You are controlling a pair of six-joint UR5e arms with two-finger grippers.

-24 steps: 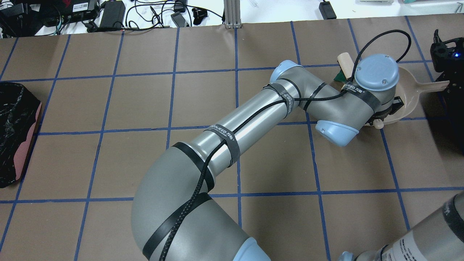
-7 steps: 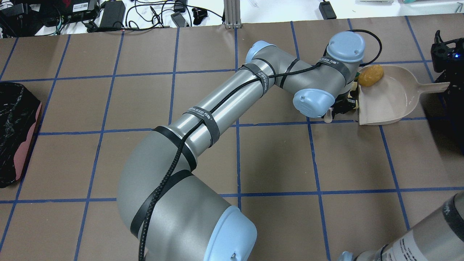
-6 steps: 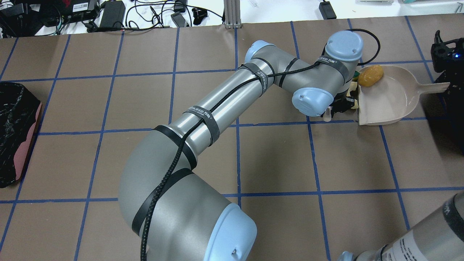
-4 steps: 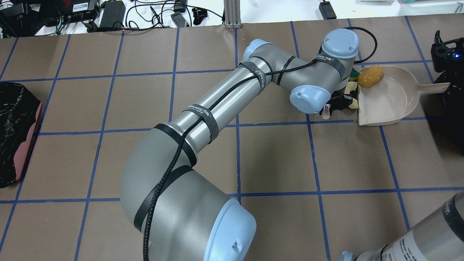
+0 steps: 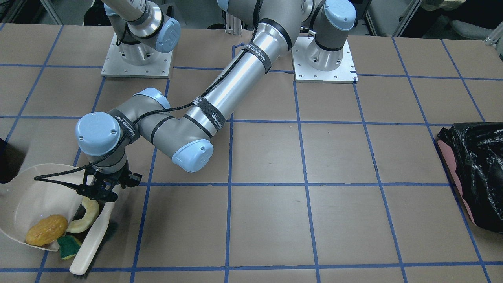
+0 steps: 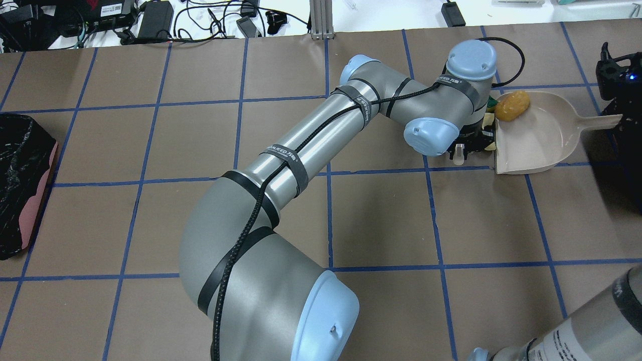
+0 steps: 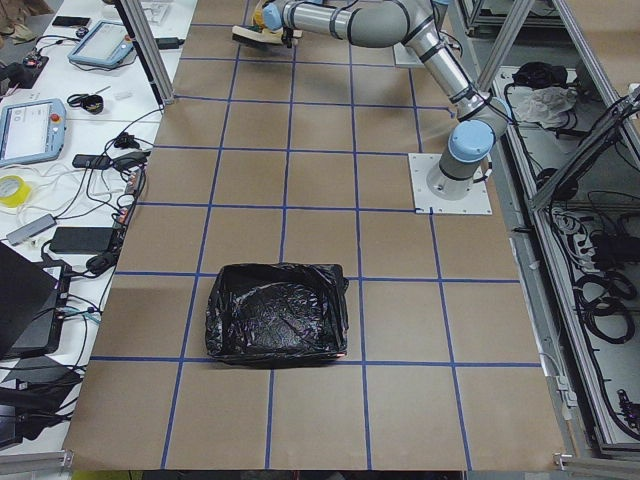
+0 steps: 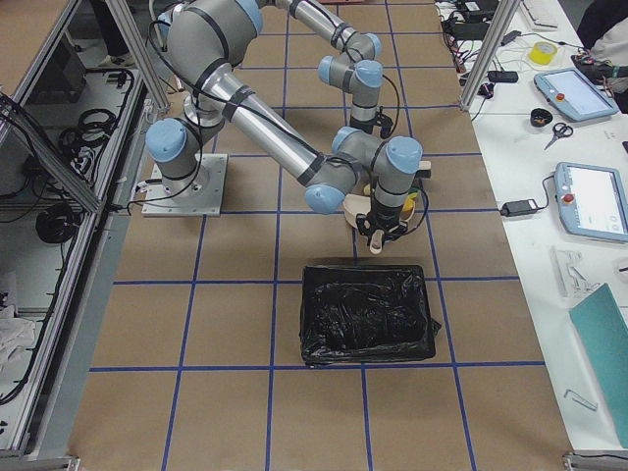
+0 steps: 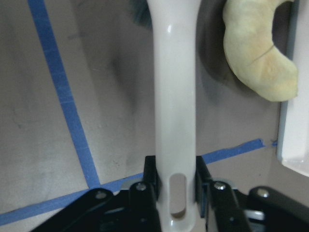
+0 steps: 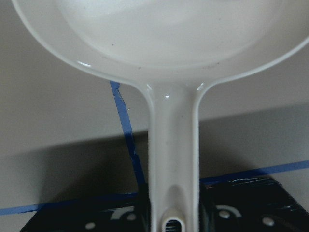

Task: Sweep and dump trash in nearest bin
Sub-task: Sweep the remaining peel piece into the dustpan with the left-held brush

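White dustpan (image 5: 23, 196), handle clamped in our right gripper (image 10: 172, 217), holds the potato-like lump (image 5: 46, 230), so we should drag the brush (image 5: 92, 237), gripped by our left gripper (image 9: 176, 186), flat to push peel (image 5: 84, 217) and sponge (image 5: 70, 245) over its lip.

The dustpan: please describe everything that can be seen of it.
The dustpan is glossy cream-white plastic: a rounded scoop with a straight open mouth and a flat handle with a slot at its end. It rests on the paper-covered table, its handle clamped in the right gripper. A brown-orange lump sits inside, at a corner of the mouth; a pale peel lies just outside it.
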